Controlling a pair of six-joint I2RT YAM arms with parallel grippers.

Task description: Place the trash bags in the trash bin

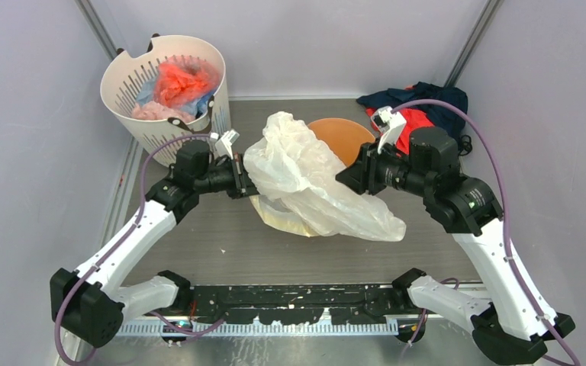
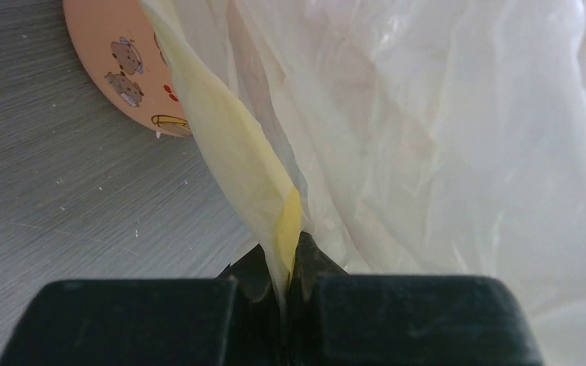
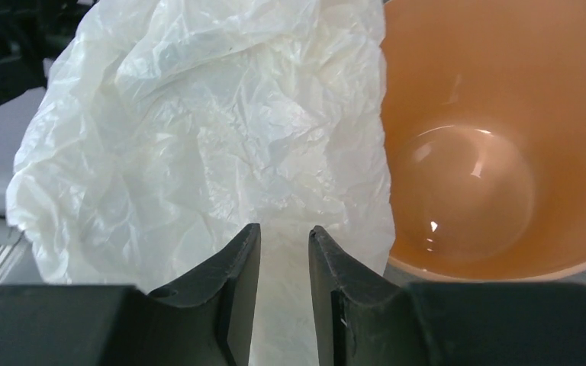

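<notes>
The trash bag (image 1: 305,175) is a large, wrinkly, pale-yellow film bag held up over the table's middle, partly covering the orange trash bin (image 1: 347,136). My left gripper (image 1: 243,181) is shut on a twisted fold of the bag (image 2: 427,137) at its left edge, seen in the left wrist view (image 2: 288,263). My right gripper (image 1: 349,177) is at the bag's right side, jaws a little apart with nothing between them (image 3: 284,236); the bag (image 3: 198,130) lies just beyond them. The bin's empty inside (image 3: 488,114) shows to the right; its printed side (image 2: 114,61) shows in the left wrist view.
A white slotted basket (image 1: 126,91) holding red, pink and blue plastic bundles (image 1: 179,82) stands at the back left. A red and navy cloth heap (image 1: 420,103) lies at the back right. Grey walls close in the sides and back.
</notes>
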